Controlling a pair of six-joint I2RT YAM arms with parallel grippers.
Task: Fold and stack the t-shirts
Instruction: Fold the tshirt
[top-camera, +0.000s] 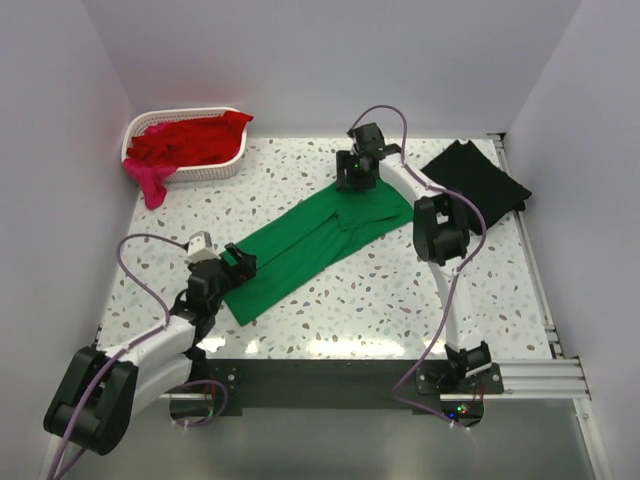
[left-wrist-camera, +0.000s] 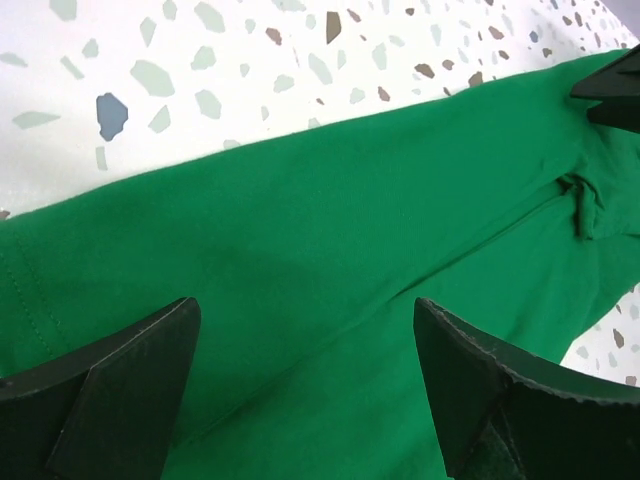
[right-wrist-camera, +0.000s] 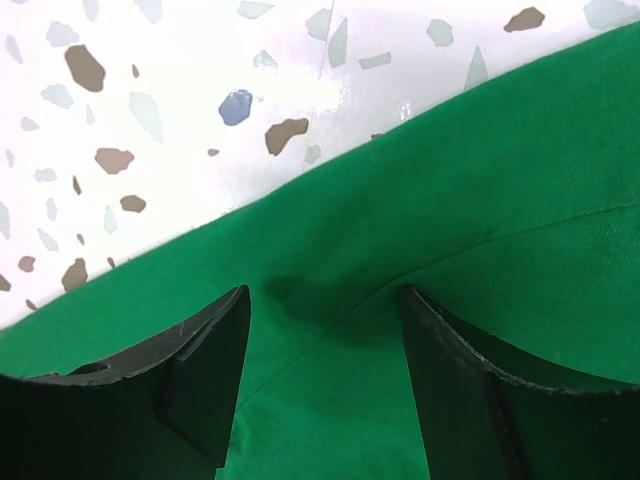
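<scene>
Left gripper (top-camera: 237, 265) and right gripper (top-camera: 357, 172) both spread, nothing pinched.
Green t-shirt (top-camera: 310, 245) lies flat under me, one end beneath each gripper, long axis running straight from left to right gripper; each arm is nearest its own end.

One green t-shirt (top-camera: 300, 250), one black t-shirt (top-camera: 478, 178), one red heap (top-camera: 190, 143), one pink piece (top-camera: 153, 185), one basket (top-camera: 215, 171)

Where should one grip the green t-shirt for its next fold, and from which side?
Probably its two short ends, from above: the green t-shirt lies flat as a long strip, left gripper over the near end, right gripper over the far one.
</scene>
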